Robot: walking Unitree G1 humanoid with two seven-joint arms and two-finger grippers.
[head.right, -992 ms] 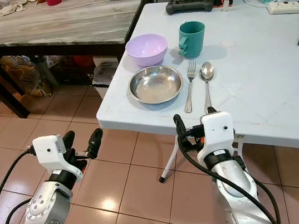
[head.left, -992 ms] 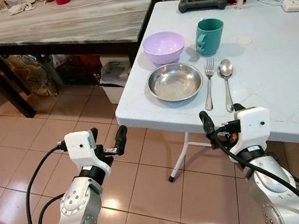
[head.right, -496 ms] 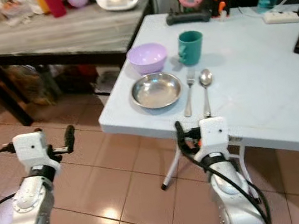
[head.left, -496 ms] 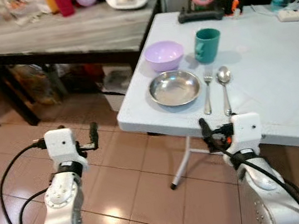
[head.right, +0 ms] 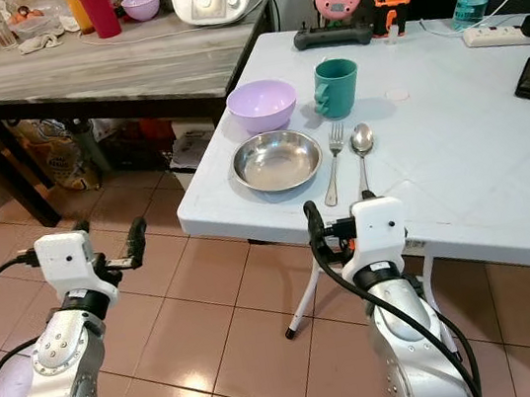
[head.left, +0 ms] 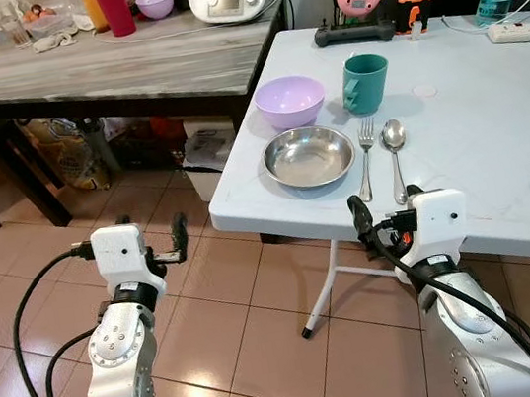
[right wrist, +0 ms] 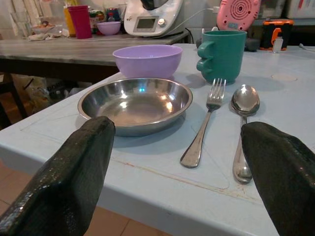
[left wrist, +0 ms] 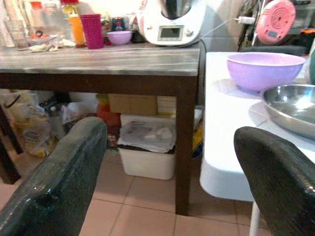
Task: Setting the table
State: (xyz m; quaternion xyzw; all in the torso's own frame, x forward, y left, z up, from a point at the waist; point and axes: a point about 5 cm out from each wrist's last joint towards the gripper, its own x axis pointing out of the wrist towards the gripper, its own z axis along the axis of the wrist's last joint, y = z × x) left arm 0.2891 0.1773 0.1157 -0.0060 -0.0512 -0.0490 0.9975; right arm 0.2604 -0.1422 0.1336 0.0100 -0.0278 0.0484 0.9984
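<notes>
Over the tiled floor point(head.left: 20, 295), off the worktop's point(head.left: 496, 144) corner, left end effector point(head.left: 152, 243) is held released, empty. On the worktop: purple bowl point(head.left: 289, 101) behind steel plate point(head.left: 309, 156), then teal mug point(head.left: 365, 83), fork point(head.left: 366, 156), spoon point(head.left: 394, 143) side by side. Right end effector point(head.left: 387, 214) is held released, empty, at the near edge.

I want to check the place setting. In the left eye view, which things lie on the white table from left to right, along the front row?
Steel plate → fork → spoon. They lie side by side near the edge of the white table.
</notes>
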